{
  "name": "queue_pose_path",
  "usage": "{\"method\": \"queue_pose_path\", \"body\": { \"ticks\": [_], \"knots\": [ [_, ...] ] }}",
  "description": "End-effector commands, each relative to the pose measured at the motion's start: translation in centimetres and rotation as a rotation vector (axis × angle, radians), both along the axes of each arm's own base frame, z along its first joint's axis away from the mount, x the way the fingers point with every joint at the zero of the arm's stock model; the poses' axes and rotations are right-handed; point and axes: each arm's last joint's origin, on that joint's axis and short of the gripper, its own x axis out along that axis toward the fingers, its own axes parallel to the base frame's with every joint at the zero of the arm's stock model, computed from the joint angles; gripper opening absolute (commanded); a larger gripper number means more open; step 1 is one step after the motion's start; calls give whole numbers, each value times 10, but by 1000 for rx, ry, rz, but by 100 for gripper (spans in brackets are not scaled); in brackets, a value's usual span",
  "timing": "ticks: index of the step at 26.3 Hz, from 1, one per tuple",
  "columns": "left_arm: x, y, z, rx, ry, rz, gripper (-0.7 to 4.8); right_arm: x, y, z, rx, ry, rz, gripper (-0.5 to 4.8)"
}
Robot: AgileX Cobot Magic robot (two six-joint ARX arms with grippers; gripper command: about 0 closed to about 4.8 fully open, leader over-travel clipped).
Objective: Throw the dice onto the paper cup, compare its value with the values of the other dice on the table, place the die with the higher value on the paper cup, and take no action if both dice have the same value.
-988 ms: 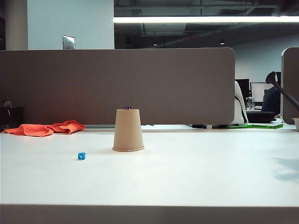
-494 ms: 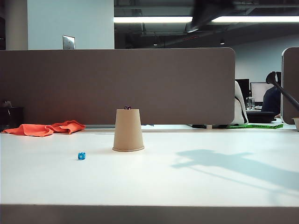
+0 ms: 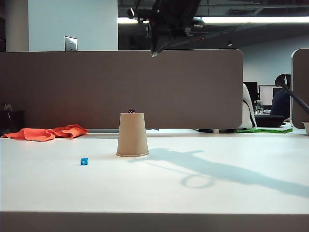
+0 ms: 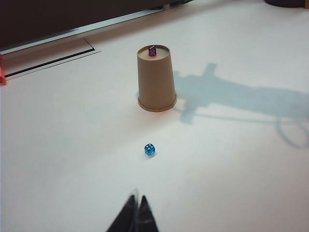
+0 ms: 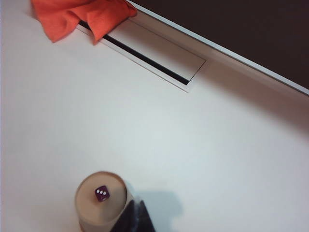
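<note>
One paper cup [image 3: 132,134], one purple die [image 5: 101,194], one light blue die [image 4: 149,150], one orange cloth [image 3: 46,132], two tools: left tool [image 4: 135,212], right tool [image 5: 135,215].

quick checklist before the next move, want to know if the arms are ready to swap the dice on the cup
1. Purple die on top of the upturned paper cup: ok, it sits on the cup's flat top.
2. Blue die free to grab: ok, alone on the table, apart from the cup.
3. Values readable: cannot tell for sure; purple seems to show three pips on top, blue four on the side towards the left wrist camera.
4. Left hand ready to grasp: not ok, shut, empty, short of the blue die.
5. Right hand ready to grasp: not ok, shut, empty, high above the cup.
6. Cup upside down and steady: ok.
</note>
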Motion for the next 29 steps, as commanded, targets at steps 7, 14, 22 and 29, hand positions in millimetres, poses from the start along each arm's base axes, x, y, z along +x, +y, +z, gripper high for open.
{"method": "queue_pose_path", "body": {
  "ticks": [7,14,22,29],
  "knots": [
    [0,0,2,-5,-12,-3,-5,28,24,-29,34,5,59,-1],
    [0,0,2,-5,-12,-3,-5,38,30,-52,21,42,69,86],
    [0,0,2,-5,-11,-3,-5,42,32,-63,16,73,90,127],
    [0,0,3,-5,-13,-3,-5,41,35,-66,8,82,92,154]
  ]
}}
